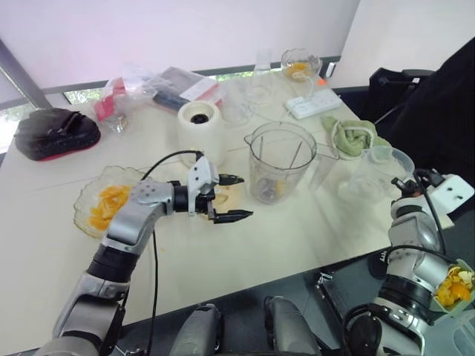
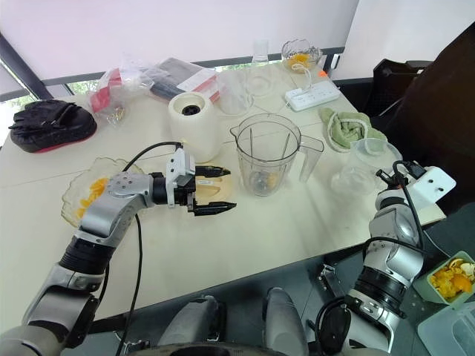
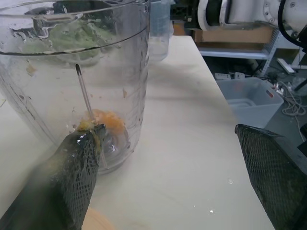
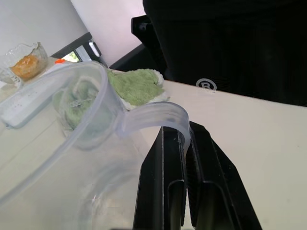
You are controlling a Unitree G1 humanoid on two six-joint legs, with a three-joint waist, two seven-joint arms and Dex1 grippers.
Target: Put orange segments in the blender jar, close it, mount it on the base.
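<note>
Just beyond the left claw (image 1: 245,197), spread wide and empty, the blender jar (image 1: 280,152) stands on the worktop (image 1: 297,237) with orange segments (image 3: 108,122) at its bottom, likely just-released. The right claw (image 4: 184,138) looks pinched narrow beside a clear jug (image 4: 81,110), perhaps steadying it.

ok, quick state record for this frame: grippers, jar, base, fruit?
left gripper: open, empty, above the table between the glass dish and the blender jar
right gripper: fingers together at the handle of a clear container; whether it grips the handle is unclear
blender jar: upright on the table, no lid, a few orange pieces at the bottom
blender base: white, behind the left gripper, jar not mounted
orange segments: more in the glass dish
</note>
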